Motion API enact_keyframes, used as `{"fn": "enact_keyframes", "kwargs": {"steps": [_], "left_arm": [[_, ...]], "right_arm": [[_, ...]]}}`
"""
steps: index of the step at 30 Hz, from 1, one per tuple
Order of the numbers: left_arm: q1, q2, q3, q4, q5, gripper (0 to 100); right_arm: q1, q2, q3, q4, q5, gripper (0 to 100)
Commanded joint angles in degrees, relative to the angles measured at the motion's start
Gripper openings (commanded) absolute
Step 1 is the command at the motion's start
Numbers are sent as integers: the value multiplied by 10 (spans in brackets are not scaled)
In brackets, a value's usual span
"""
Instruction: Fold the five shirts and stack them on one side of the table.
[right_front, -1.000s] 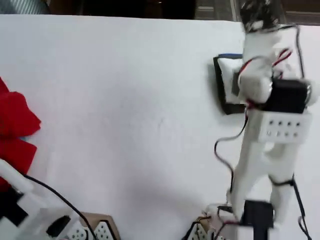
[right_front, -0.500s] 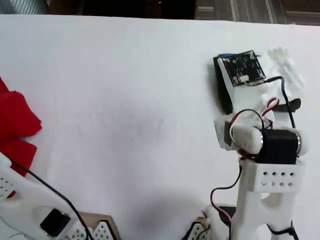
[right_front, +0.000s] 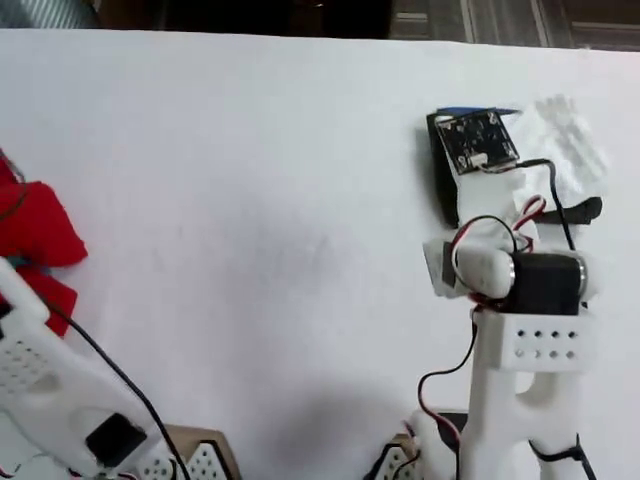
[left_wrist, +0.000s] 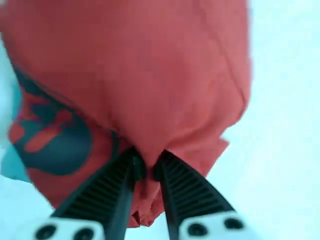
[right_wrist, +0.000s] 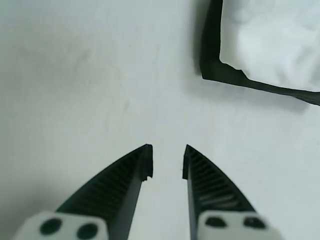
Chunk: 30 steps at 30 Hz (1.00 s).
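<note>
A crumpled red shirt (right_front: 35, 235) lies at the table's left edge. In the left wrist view the red shirt (left_wrist: 140, 75) carries a dark teal print, and my left gripper (left_wrist: 147, 167) is shut on a fold of its cloth. At the right stands a stack of folded shirts: a white one (right_front: 565, 145) on a black one (right_front: 445, 185), with a blue edge (right_front: 470, 110) at the far side. My right arm (right_front: 520, 280) hangs over the stack's near side. My right gripper (right_wrist: 166, 160) is open above bare table, short of the black shirt (right_wrist: 235, 77) and white shirt (right_wrist: 275, 35).
The white table (right_front: 250, 200) spreads wide between the red shirt and the stack. My left arm's body (right_front: 45, 375) and its cable cross the near left corner. Arm bases (right_front: 200, 460) sit at the near edge.
My right arm has drawn back from over the stack toward the near edge. My left arm has swung up to the red shirt, which has bunched and shifted slightly.
</note>
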Motion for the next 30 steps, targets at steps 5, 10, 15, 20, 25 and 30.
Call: {"fn": "enact_keyframes", "kwargs": {"steps": [5, 10, 15, 20, 25, 30], "left_arm": [[218, -266, 14, 11, 83, 27], [368, -397, 138, 8, 98, 27], [452, -437, 305, 5, 98, 27], [477, -431, 392, -22, 98, 63], [466, -440, 392, -18, 97, 199], [407, -455, 355, -17, 86, 186]], "right_arm": [[-3, -20, 176, -153, -4, 106], [-2, -20, 254, -211, -4, 106], [-2, -20, 280, -225, -8, 106], [-2, -20, 280, -223, -8, 106], [-3, -20, 277, -223, -6, 106], [-3, -20, 276, -223, -6, 106]]}}
